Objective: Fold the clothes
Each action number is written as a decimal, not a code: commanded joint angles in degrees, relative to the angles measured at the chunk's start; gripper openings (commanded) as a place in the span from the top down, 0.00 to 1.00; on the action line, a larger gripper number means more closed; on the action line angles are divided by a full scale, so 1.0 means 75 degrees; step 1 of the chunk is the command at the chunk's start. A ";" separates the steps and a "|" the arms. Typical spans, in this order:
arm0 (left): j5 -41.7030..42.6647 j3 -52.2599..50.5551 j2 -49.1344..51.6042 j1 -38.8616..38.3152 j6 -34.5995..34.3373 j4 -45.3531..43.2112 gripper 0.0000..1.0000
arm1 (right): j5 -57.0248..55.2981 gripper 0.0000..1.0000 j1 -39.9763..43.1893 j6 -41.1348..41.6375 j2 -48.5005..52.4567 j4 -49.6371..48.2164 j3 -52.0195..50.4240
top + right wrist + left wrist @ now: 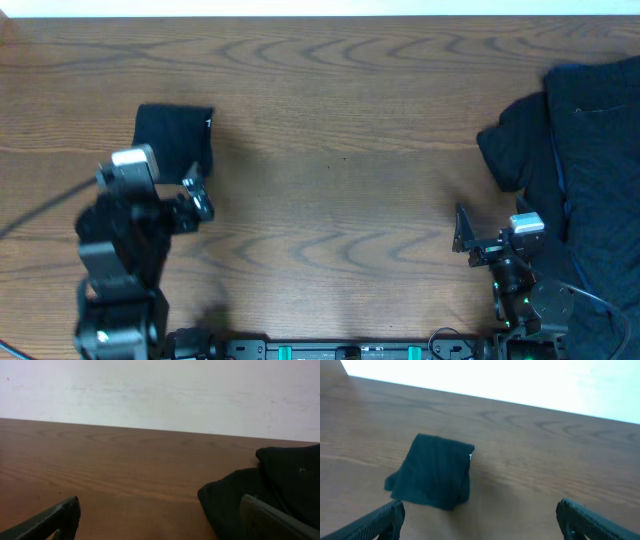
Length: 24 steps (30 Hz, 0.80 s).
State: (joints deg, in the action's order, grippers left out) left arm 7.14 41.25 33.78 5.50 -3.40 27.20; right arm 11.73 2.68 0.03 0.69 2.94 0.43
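A small folded dark navy garment (172, 138) lies on the wooden table at the left; it also shows in the left wrist view (434, 471), with a tiny white tag at its right edge. A loose pile of dark navy clothes (580, 150) lies at the right edge and shows in the right wrist view (265, 490). My left gripper (197, 195) is open and empty, just in front of the folded garment; its jaws show wide apart in the left wrist view (480, 522). My right gripper (465, 235) is open and empty, just left of the pile, and shows in the right wrist view (160, 522).
The brown wooden table (340, 150) stretches between the two garments. Its far edge meets a white wall (160, 395). The arm bases and a dark rail (330, 350) sit along the near edge.
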 commanded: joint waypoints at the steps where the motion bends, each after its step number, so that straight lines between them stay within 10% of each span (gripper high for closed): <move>1: -0.0009 -0.1134 -0.0854 -0.0026 -0.0050 -0.0493 0.02 | -0.0050 0.01 0.0061 0.0137 -0.0047 0.0032 -0.0017; 24: -0.0047 -0.5117 -0.3238 -0.0280 -0.0038 -0.3695 0.02 | -0.0050 0.01 0.0061 0.0137 -0.0047 0.0032 -0.0017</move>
State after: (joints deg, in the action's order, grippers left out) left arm 7.11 3.79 11.20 3.64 -3.40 -0.12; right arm 11.73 2.68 0.03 0.69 2.94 0.43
